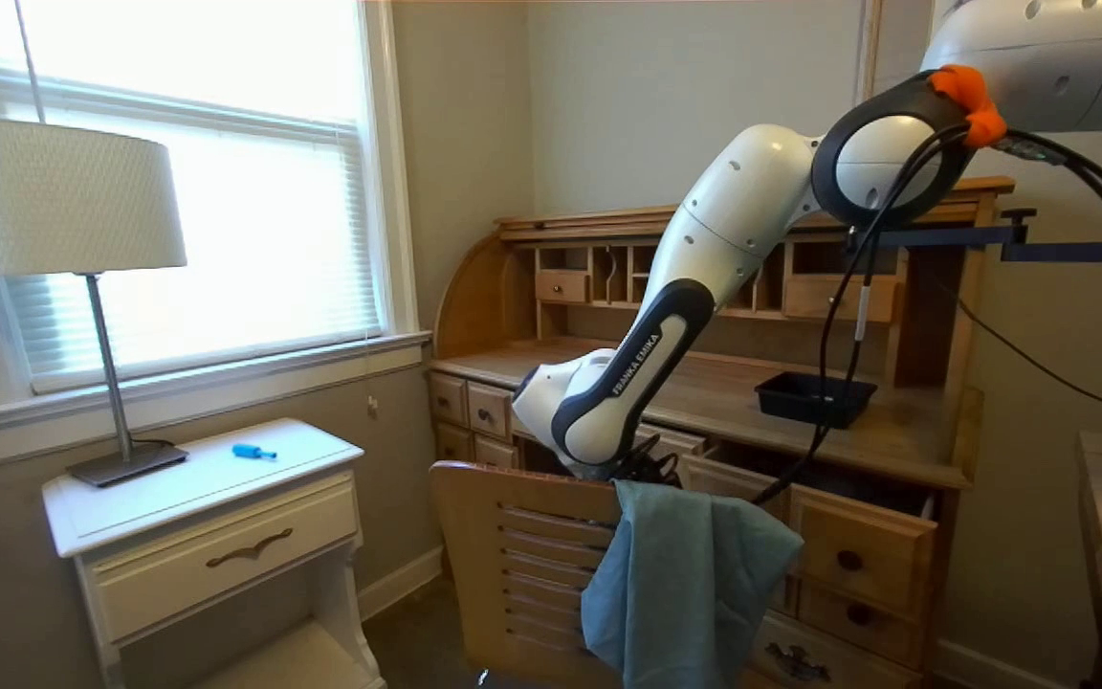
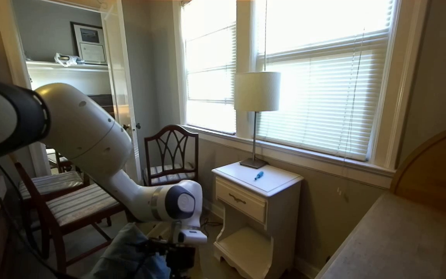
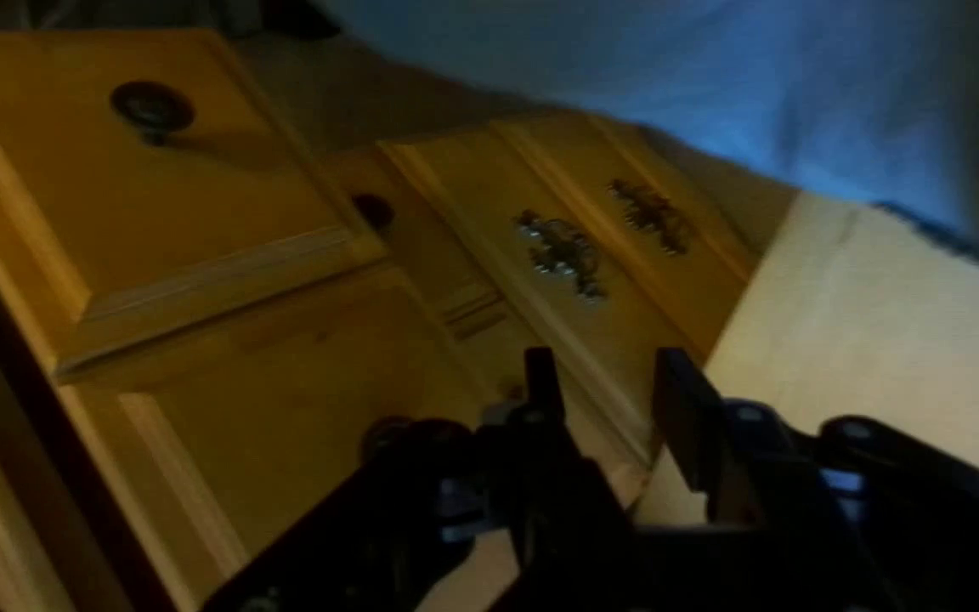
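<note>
Shows mostly black on the claw (image 3: 603, 382) and honey brown on the drawer front (image 3: 175, 212). Reads dusty teal across the cloth (image 1: 694, 584), warm tan on the slatted chair back (image 1: 470, 536). Runs white with black bands along the robot arm (image 1: 733, 211), bright orange at the wrap (image 1: 981, 110). Gives white on the nightstand (image 1: 302, 450), vivid blue on the slim tool (image 1: 253, 452), off-white with a fine weave on the lampshade (image 1: 63, 196). Alternates cream and grey stripes over the upholstered seat (image 2: 83, 203).

My arm (image 1: 747, 211) is glossy white, its rounded segments (image 2: 103, 133) dotted with small screw recesses (image 2: 83, 104). White FRANKA EMIKA lettering (image 1: 635, 364) runs along a black band (image 1: 691, 299). I see orange wrapping (image 1: 967, 100) at a dark-ringed joint (image 1: 881, 144), looping black cables (image 1: 898, 187), and a black gripper (image 3: 607, 365) with round bolt heads (image 3: 855, 429).
</note>
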### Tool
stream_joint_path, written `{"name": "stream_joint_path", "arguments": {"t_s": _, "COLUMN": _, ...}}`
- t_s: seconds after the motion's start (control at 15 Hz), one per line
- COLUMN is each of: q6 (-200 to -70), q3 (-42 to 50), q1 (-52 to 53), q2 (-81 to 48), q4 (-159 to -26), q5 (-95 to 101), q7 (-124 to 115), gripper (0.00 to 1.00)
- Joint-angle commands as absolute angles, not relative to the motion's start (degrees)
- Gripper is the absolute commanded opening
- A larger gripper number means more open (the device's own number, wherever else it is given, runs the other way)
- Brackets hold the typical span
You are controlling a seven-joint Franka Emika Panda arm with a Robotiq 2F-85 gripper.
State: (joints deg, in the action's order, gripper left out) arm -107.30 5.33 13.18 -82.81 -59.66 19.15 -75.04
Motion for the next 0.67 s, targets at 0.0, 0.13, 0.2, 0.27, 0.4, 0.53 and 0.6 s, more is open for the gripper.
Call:
{"name": "stream_joint_path", "arguments": {"t_s": 0.0, "q6": -114.21, "q3": 1.77, "q1": 14.29, "q2": -83.13, "q4": -57.92, "q5": 18.98, "q7": -73.01, "gripper": 0.60}}
{"name": "stream_joint_path", "arguments": {"t_s": 0.13, "q6": -116.62, "q3": 2.96, "q1": 14.49, "q2": -82.68, "q4": -58.49, "q5": 19.85, "q7": -73.46, "gripper": 0.66}}
{"name": "stream_joint_path", "arguments": {"t_s": 0.2, "q6": -117.44, "q3": 3.72, "q1": 14.26, "q2": -82.44, "q4": -58.93, "q5": 20.14, "q7": -73.61, "gripper": 0.74}}
{"name": "stream_joint_path", "arguments": {"t_s": 0.27, "q6": -117.22, "q3": 4.66, "q1": 13.65, "q2": -82.29, "q4": -59.28, "q5": 20.07, "q7": -73.80, "gripper": 0.81}}
{"name": "stream_joint_path", "arguments": {"t_s": 0.4, "q6": -116.03, "q3": 6.16, "q1": 12.55, "q2": -82.36, "q4": -59.27, "q5": 19.47, "q7": -74.75, "gripper": 0.95}}
{"name": "stream_joint_path", "arguments": {"t_s": 0.53, "q6": -114.52, "q3": 7.33, "q1": 11.55, "q2": -82.25, "q4": -59.50, "q5": 18.86, "q7": -75.65, "gripper": 1.00}}
{"name": "stream_joint_path", "arguments": {"t_s": 0.6, "q6": -114.43, "q3": 7.80, "q1": 10.91, "q2": -81.91, "q4": -59.92, "q5": 18.49, "q7": -76.54, "gripper": 1.00}}
